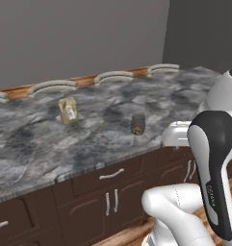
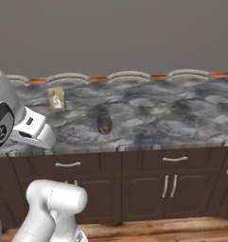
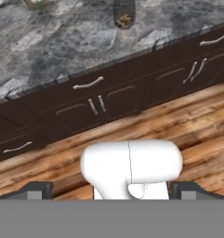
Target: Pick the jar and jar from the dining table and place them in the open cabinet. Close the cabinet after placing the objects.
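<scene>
You see the grey-black marbled tabletop (image 1: pixel 136 98) stretching across the middle of the left base view, with dark brown drawer fronts (image 1: pixel 112 175) and silver handles below its front edge. The short dark glass jar (image 1: pixel 138 124) stands upright a little right of centre in that frame, near the front edge of the stone; in the right base view the same jar (image 2: pixel 104 124) sits left of centre, and in the hand view it (image 3: pixel 124 14) shows at the top edge with yellowish bits inside. A small tan jar (image 1: pixel 68 110) stands upright in the left-centre of the left base view, well apart from the dark jar and farther back on the stone; in the right base view the tan jar is in the upper left. Along the back edge of the stone you can make out pale curved chair backs (image 1: pixel 55 86). The end effector (image 3: pixel 111 190) appears at the bottom of the hand view with its two dark fingertips (image 3: pixel 36 190) standing far apart at the lower left and lower right, so it is wide open and holds nothing. It hangs in front of the drawer fronts over a wooden plank floor (image 3: pixel 192 121), apart from the jars. The white arm (image 1: pixel 213 163) fills the lower right of the left base view.
</scene>
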